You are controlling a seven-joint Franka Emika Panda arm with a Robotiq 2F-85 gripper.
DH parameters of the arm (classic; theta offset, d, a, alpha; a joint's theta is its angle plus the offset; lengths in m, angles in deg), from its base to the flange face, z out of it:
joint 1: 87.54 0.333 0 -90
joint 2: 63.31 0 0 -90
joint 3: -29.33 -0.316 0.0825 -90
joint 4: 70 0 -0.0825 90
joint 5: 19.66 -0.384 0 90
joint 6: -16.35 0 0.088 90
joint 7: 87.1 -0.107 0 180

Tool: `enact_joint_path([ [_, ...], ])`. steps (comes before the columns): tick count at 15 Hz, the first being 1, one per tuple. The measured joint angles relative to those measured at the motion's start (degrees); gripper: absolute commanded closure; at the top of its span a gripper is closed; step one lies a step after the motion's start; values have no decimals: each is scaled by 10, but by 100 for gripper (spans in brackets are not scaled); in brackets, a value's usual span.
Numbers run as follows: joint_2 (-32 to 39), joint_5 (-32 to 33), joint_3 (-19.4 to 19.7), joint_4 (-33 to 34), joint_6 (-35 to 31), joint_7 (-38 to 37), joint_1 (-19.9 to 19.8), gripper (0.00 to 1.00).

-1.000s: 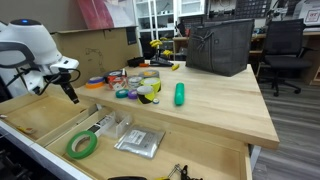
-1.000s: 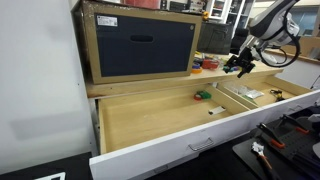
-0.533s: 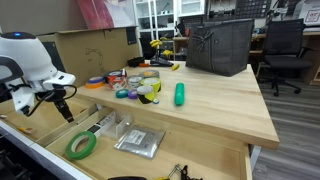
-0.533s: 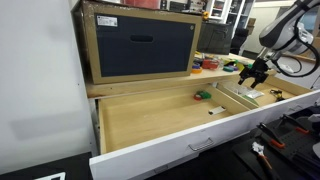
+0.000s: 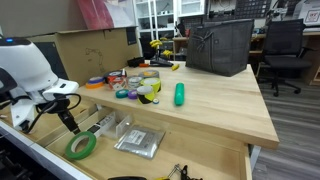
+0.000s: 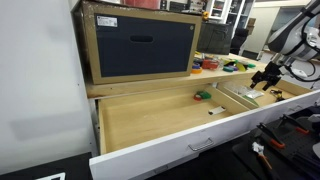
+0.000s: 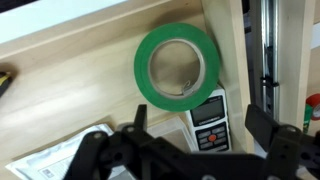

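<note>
The arm bends down over the open drawer (image 5: pixel 40 115) below the counter (image 5: pixel 215 105), wrist pointing downward. The tool (image 5: pixel 68 122) hangs empty with its jaws spread wide, just above the green tape roll (image 5: pixel 82 145). The roll lies in the drawer beside a small white meter (image 7: pixel 208 118). A second ago the tool stood higher, nearer the counter's edge. It has since dropped toward the drawer's front.

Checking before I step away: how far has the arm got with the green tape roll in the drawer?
Done: the drawer stands open. In hand: the gripper hovers open above the green tape roll, not gripping it. Left, probably: lowering, closing on the roll and lifting it.
</note>
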Motion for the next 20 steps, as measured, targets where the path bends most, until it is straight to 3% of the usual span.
enact_joint_path([
  [6,19,-65,0,19,-2,88,-1,0],
  [13,75,-69,-3,42,-1,163,0,0],
  [20,128,24,26,46,-24,172,-1,0],
])
